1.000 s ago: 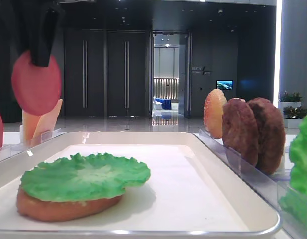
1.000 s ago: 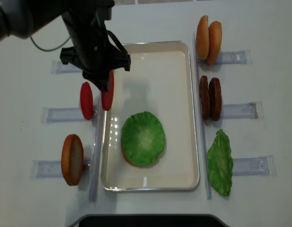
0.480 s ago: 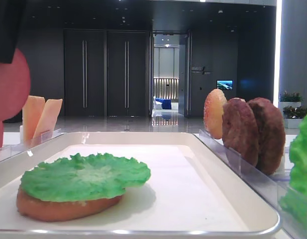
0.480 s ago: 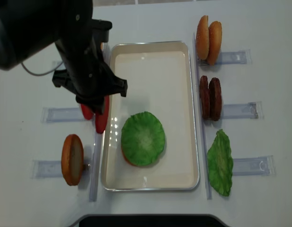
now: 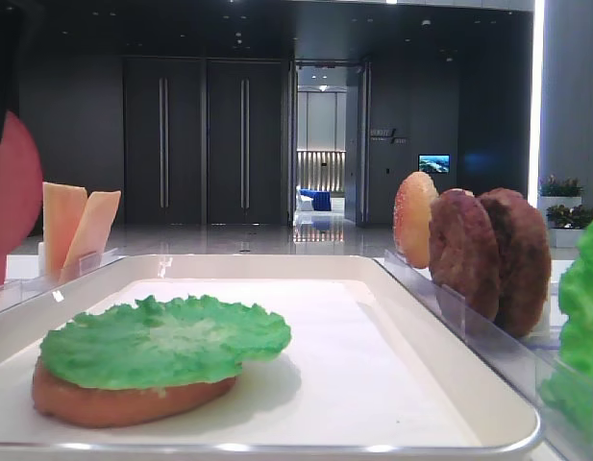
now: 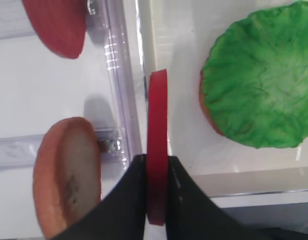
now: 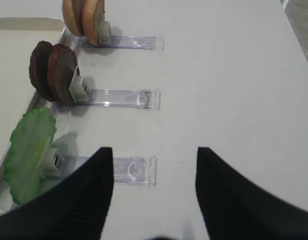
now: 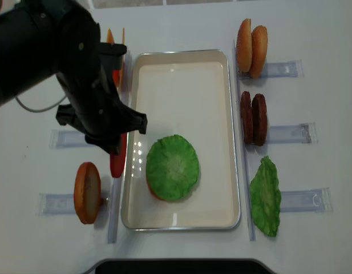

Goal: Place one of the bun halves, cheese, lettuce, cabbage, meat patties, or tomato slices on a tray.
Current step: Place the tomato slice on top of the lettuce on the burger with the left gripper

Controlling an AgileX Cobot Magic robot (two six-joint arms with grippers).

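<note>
Carried further toward 6 o'clock along the left rim of the tray (image 8: 181, 220) since a second ago: left gripper (image 6: 154, 172), clamped on a tomato slice (image 6: 157, 145) held on edge. Hangs above the rim, just beside the lettuce (image 8: 172, 166) on the bun half (image 5: 123, 401), at about 9 o'clock from it. Appears light, stiff and smooth, so likely slippery; pinched flat-face to flat-face near the edge. Right gripper (image 7: 154, 192) parked well apart, fingers spread, empty.

Wall sign (image 5: 387, 135) at two o'clock of the doorway: we cannot read its lettering.
Other text: we find none.
</note>
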